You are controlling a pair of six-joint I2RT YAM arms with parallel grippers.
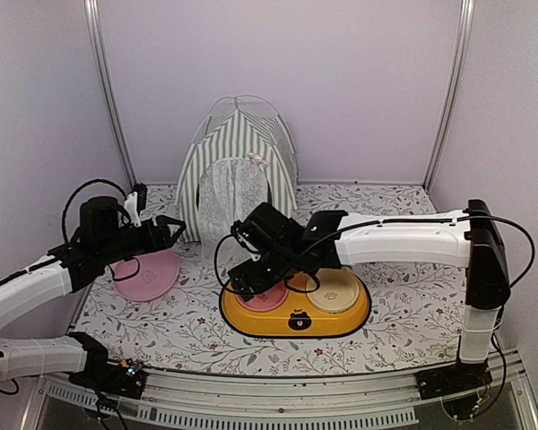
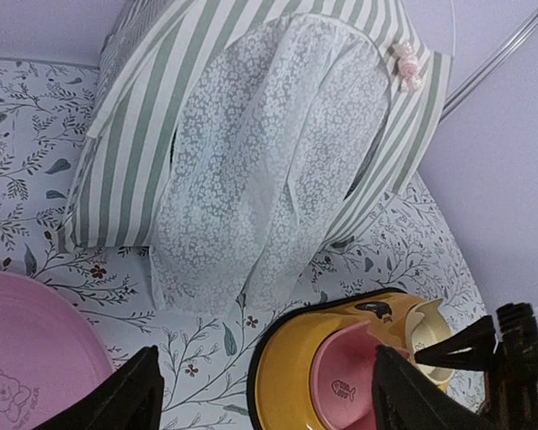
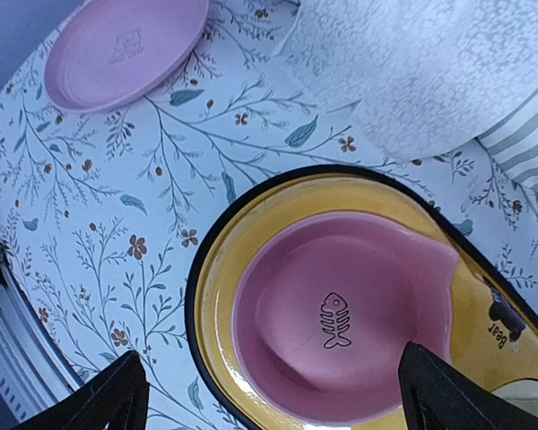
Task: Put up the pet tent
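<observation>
Top external shows the pet tent (image 1: 238, 166) standing upright at the far back, lace curtain (image 2: 251, 170) facing you, so setup looks nearly finished. Your left gripper (image 2: 267, 390) and right gripper (image 3: 269, 390) both gape empty, the right above the yellow feeder (image 1: 251, 322); next, pull clear without brushing that curtain.

From above, the right arm (image 1: 403, 240) covers the lower right corner of the tent (image 1: 238, 143) and much of the pink bowl (image 1: 267, 299) in the yellow feeder (image 1: 296, 321). The lace curtain (image 1: 233, 202) hides the tent's inside. The left wrist view cuts off the tent's peak and most of the pink plate (image 2: 27, 358). The right wrist view leaves only a sliver of the cream bowl (image 3: 531, 396).
</observation>
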